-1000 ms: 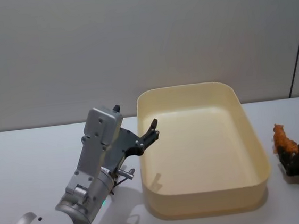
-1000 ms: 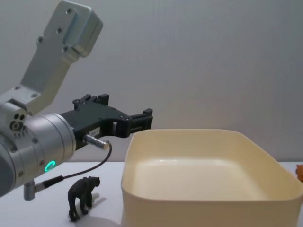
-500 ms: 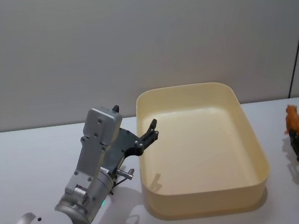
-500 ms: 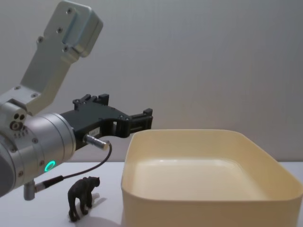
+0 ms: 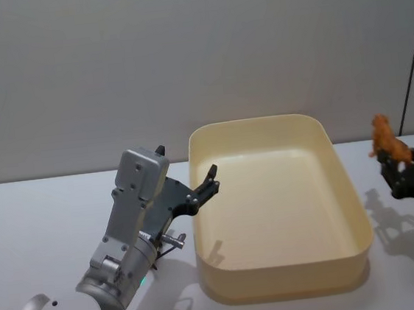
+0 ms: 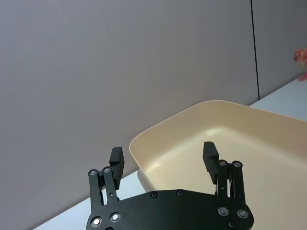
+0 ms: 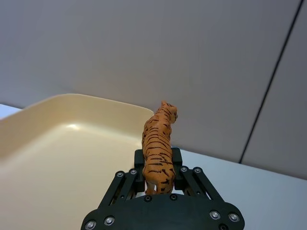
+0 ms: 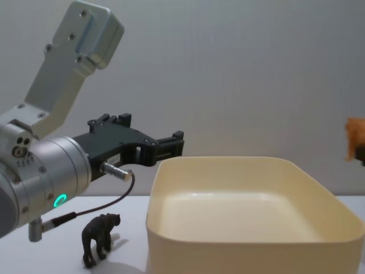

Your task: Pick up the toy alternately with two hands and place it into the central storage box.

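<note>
A striped orange toy tiger (image 5: 385,138) stands upright, clamped at its lower body between the two black fingers of the right gripper (image 5: 399,163). In the right wrist view, the tiger (image 7: 159,143) rises out of the gripper (image 7: 158,167) with its head turned away from the camera. The toy is held off the table (image 5: 36,217), just outside the right wall of the storage box (image 5: 287,280) and toward its far end. In the chest view, the tiger (image 8: 355,138) sits at the right edge, above the level of the box rim.

The storage box (image 8: 251,257) is a cream tub with rounded corners. Its smooth floor and inner walls are seen bare in the head view.

The left gripper (image 5: 208,183) hangs at the box's left rim near the far-left corner. Its fingers are spread apart with nothing between them, and they point toward the tub (image 6: 192,120). A green ring light (image 8: 59,200) glows on the silver left arm.

A dark toy animal (image 8: 101,237) stands on the table just beside the box's left wall, beneath that arm.
</note>
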Robot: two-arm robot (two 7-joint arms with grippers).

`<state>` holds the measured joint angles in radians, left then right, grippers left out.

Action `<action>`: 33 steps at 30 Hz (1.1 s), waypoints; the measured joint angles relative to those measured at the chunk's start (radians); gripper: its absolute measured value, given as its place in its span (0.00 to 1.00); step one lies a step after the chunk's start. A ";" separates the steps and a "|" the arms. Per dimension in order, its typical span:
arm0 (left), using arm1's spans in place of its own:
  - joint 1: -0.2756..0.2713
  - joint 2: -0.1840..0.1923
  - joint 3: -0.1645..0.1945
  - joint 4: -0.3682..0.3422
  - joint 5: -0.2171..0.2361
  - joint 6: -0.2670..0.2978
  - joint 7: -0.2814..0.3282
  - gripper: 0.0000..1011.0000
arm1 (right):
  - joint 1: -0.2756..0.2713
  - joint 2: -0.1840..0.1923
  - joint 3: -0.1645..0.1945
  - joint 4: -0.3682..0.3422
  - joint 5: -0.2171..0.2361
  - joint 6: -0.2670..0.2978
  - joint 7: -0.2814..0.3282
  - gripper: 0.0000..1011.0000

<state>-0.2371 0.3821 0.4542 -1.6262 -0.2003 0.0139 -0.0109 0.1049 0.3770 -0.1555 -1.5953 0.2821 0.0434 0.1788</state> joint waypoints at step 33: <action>0.000 0.000 0.000 0.000 0.000 0.000 0.000 0.99 | 0.241 -0.161 -0.101 0.208 -0.021 0.081 0.218 0.89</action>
<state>-0.2371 0.3821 0.4542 -1.6262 -0.2003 0.0139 -0.0109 0.3454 0.2160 -0.2566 -1.3874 0.2616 0.1239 0.3964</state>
